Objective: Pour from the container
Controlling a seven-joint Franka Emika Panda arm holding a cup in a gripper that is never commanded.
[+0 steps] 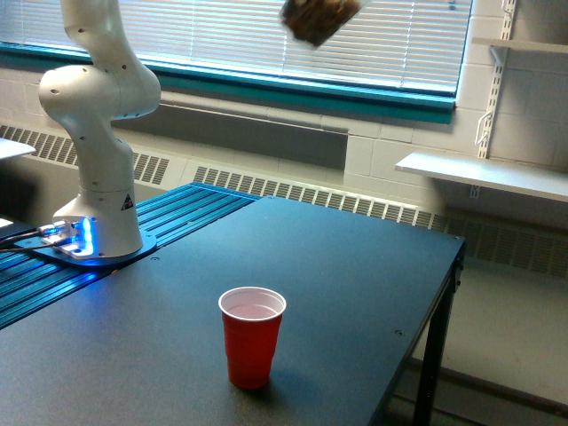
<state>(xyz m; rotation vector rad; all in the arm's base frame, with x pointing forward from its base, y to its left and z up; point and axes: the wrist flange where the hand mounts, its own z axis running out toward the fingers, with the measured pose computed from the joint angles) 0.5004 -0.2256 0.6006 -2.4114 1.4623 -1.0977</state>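
One dark desk, seen from a front corner, with a single red cup standing upright near the front edge, white inside, nothing touching it. One white arm rising from a round base with a blue glow at the far left corner of the desk, beside a strip of blue ribbed rails along the left edge. Behind, one window with closed white blinds over a teal sill, a long radiator grille low on the wall, and two white shelves on the wall at the exterior view's right.

One container at the top edge of the exterior view, blurred, tilted, filled with something dark brown, hanging in the air high over the desk, above and towards the far side of the red cup, a little to the exterior view's right of it. Nothing between container and red cup but open air.

Pincer cut off above the top of the view; cannot tell how it stands or where it meets the container.
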